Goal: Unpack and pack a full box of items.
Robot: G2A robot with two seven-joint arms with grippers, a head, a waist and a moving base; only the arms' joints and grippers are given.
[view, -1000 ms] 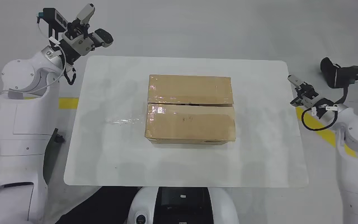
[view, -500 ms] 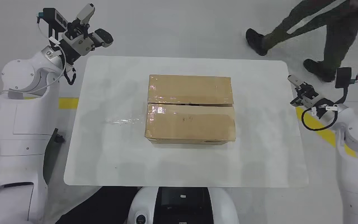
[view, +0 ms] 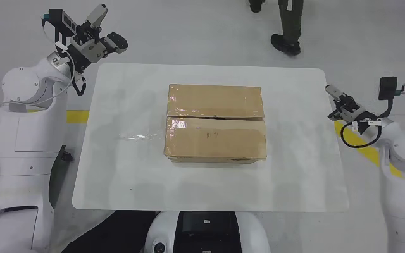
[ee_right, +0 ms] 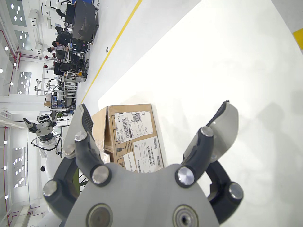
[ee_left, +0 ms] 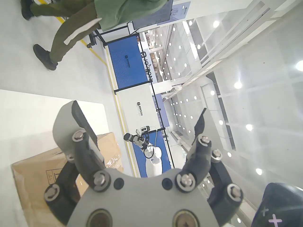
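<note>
Two grippers, the left gripper and the right gripper, remain parked off opposite edges of the white table, jaws spread wide and empty, while the flaps-down cardboard box sits unmoved at its centre, suggesting unpacking has not started.

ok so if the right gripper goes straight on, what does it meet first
Probably the cardboard box: its labelled end sits ahead between the open fingers of the right gripper. Depth unclear; maybe the table first.
</note>
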